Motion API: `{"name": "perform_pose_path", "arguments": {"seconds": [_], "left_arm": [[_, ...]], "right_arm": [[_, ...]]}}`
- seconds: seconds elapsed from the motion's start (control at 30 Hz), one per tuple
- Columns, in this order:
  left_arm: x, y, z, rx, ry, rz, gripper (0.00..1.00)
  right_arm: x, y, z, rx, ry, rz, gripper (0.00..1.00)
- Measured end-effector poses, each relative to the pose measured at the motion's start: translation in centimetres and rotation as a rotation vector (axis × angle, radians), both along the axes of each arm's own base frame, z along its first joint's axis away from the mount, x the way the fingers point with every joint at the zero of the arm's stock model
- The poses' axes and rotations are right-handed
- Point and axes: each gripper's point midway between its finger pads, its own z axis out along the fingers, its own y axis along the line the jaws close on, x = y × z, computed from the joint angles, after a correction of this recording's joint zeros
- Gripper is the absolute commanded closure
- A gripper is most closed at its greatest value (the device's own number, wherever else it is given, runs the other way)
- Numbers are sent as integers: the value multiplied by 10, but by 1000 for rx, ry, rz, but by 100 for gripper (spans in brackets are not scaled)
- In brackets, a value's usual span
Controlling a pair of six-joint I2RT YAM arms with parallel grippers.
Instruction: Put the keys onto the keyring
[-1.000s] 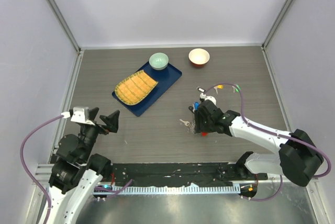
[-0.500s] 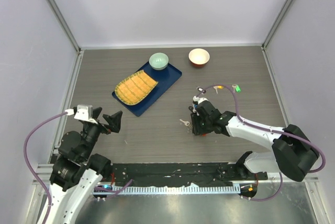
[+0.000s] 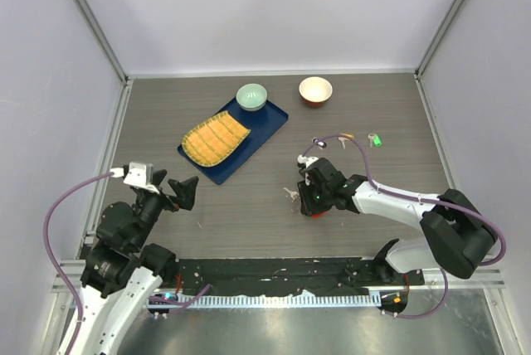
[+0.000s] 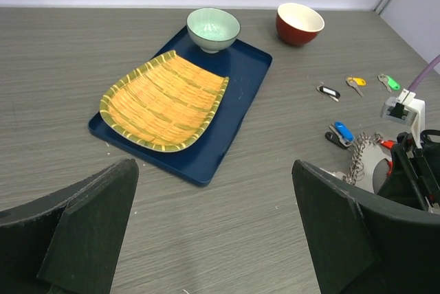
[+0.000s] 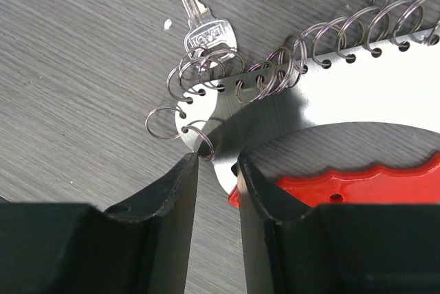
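Note:
The keyring [image 5: 261, 102] is a curved silver band with several small split rings, a red piece [image 5: 357, 184] and blue tags [image 4: 344, 131]. A plain silver key [image 5: 199, 19] hangs on it. My right gripper [image 5: 216, 167] stands low over the keyring [image 3: 309, 191], its jaws partly open across the band's width. The black key [image 3: 318, 142], yellow key [image 3: 347, 136] and green key [image 3: 375, 140] lie loose on the table behind it. My left gripper [image 4: 216, 239] is open and empty, held above the table at the near left [image 3: 182, 193].
A blue tray [image 3: 270, 121] holds a woven yellow plate [image 3: 216, 138] and a pale green bowl [image 3: 251, 95] at the back centre. A red bowl [image 3: 315, 89] stands to its right. Grey walls enclose the table.
My right gripper has shifted left over the keyring. The three loose keys have stayed put. The left arm has drifted slightly right.

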Motion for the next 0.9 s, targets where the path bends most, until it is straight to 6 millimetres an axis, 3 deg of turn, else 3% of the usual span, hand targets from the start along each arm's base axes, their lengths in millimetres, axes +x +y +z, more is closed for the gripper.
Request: {"name": "perform_pose_path", "arguments": {"seconds": [0.53,0.9], "left_arm": [[3,-13,-11,20,56,-58,0],[3,-14,-12,21,62,-66,0]], "right_arm": [[2,2,2,2,-18,30,64],[19,13,23,29,-82,33,64]]}}
